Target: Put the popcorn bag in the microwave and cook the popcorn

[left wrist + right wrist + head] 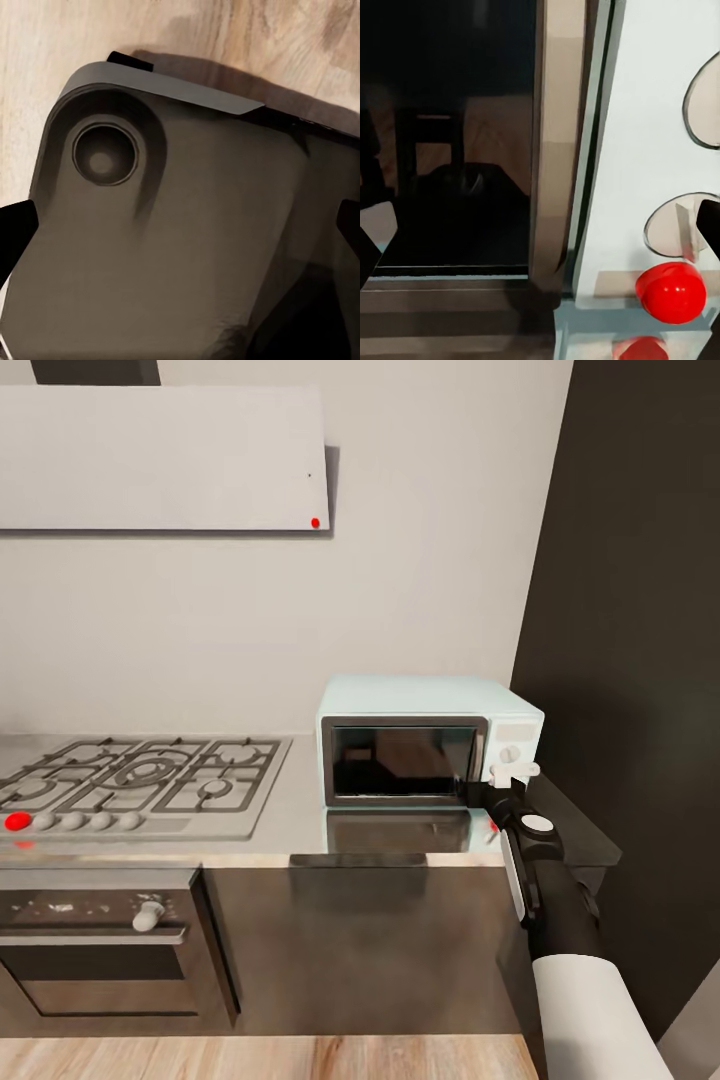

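The pale-blue microwave (430,742) stands on the grey countertop (300,822) with its dark glass door (402,762) shut. My right gripper (492,796) is at the microwave's lower front right, open. In the right wrist view its fingers (367,256) straddle the door's right edge (551,150) and the white control panel (649,135), close to a knob (684,229) and a round red light (670,291). Behind the glass I see only dim brown and dark shapes, and I cannot make out the popcorn bag. My left gripper (180,232) hangs open over the robot's dark base (187,247).
A gas hob (140,775) lies left of the microwave, with a steel built-in oven (100,940) below and a white hood (160,455) above. A tall dark cabinet (640,610) rises just right of the microwave. Light wood floor (250,1058) runs along the cabinet fronts.
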Tool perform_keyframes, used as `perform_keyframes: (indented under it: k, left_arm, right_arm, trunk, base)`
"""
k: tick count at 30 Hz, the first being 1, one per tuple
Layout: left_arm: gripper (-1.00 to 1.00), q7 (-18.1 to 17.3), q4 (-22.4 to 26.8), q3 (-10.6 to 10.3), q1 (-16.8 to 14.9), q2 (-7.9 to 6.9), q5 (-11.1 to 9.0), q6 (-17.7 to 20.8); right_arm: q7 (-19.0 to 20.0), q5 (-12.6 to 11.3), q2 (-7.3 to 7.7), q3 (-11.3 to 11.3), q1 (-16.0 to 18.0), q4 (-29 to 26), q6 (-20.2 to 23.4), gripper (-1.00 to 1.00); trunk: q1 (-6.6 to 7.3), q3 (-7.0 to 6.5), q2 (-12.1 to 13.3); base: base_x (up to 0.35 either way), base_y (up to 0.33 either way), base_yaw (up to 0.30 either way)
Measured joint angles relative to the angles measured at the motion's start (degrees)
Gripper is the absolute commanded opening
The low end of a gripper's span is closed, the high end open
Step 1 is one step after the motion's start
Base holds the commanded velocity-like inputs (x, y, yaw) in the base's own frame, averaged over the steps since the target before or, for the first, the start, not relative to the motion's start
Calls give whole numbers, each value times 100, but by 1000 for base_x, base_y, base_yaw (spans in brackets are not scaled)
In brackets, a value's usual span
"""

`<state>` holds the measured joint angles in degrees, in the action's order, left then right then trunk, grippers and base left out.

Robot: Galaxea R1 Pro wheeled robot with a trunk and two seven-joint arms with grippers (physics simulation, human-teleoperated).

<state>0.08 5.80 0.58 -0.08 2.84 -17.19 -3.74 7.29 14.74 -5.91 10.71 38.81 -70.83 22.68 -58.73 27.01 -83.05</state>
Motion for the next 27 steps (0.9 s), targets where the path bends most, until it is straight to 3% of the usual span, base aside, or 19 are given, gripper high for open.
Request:
perform_keyframes:
  k: [27]
  left_arm:
    - [100,-8,0,2,-8,-3,12,2]
  right_arm:
    - [-57,41,-32,52,0,11,2,100]
  trunk:
    - [0,0,0]
  base:
    - [21,0,0]
